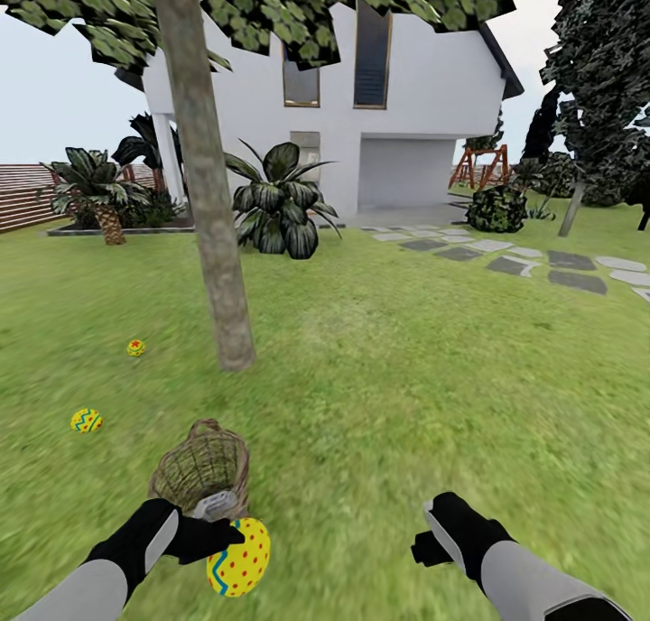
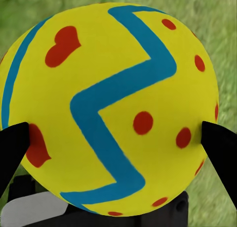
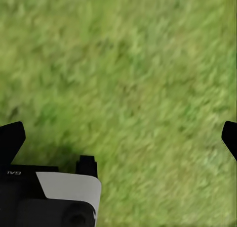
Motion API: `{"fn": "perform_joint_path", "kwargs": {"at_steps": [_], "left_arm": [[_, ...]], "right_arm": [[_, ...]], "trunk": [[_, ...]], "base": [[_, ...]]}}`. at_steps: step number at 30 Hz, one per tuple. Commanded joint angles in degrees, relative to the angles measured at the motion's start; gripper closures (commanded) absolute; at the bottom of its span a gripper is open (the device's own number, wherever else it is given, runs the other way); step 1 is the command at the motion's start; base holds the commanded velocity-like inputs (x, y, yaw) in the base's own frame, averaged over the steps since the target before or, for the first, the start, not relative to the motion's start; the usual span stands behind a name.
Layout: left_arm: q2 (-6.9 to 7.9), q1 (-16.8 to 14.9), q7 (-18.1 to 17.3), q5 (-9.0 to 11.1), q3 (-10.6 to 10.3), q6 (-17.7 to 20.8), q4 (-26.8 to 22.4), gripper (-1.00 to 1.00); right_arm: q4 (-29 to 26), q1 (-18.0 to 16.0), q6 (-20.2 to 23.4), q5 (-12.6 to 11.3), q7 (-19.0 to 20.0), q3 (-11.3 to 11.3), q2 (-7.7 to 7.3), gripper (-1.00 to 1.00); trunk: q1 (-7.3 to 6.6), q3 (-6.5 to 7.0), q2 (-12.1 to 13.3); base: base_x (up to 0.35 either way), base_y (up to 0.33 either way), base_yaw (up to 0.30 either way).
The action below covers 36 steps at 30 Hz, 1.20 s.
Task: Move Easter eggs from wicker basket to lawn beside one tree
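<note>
Left gripper (image 2: 118,138): pinching a yellow, red-dotted, blue-zigzag Easter egg (image 2: 111,106)
Right gripper (image 3: 121,138): spread over green lawn (image 3: 128,64)
Brown wicker basket (image 1: 200,470): well in front of grey-brown tree trunk (image 1: 209,197)

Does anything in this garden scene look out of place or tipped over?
No. The wicker basket stands upright on the lawn. Two Easter eggs lie loose on the grass left of the tree. The left pincer holds the third egg.

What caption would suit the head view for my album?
Left gripper holding an Easter egg beside the wicker basket, near a tree.
</note>
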Motion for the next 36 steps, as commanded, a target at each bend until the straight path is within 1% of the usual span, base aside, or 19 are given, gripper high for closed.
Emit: {"fn": "perform_joint_path", "kwargs": {"at_steps": [1,8,25,30,36], "left_arm": [[-0.04,-0.03,0.03,0.27,0.27,0.49,-0.03,1.0],[-0.06,-0.03,0.1,0.14,0.25,0.52,0.38,1.0],[-0.38,-0.03,0.13,0.07,0.18,0.51,0.42,1.0],[-0.1,-0.03,0.09,0.17,0.24,0.52,0.39,1.0],[1.06,-0.03,-0.07,0.33,0.57,0.58,0.14,1.0]], "right_arm": [[-0.11,-0.02,0.27,-0.53,-0.37,0.24,-0.02,-1.0],[-0.29,-0.02,0.32,-0.61,-0.39,0.1,-0.11,-1.0],[-0.3,-0.02,0.25,-0.52,-0.46,0.31,-0.02,-1.0],[-0.3,-0.02,0.25,-0.54,-0.48,0.24,-0.09,-1.0],[-0.36,-0.02,0.25,-1.2,-0.23,-0.17,-0.59,-1.0]], "trunk": [[0.02,-0.07,-0.05],[0.02,-0.07,-0.05],[0.02,-0.07,-0.05],[0.02,-0.07,-0.05],[0.02,-0.07,-0.05]], "base": [[0.263,-0.116,0.0],[0.309,-0.078,0.0],[0.249,-0.209,0.0],[0.232,-0.226,0.0],[0.259,-0.204,0.0]]}}
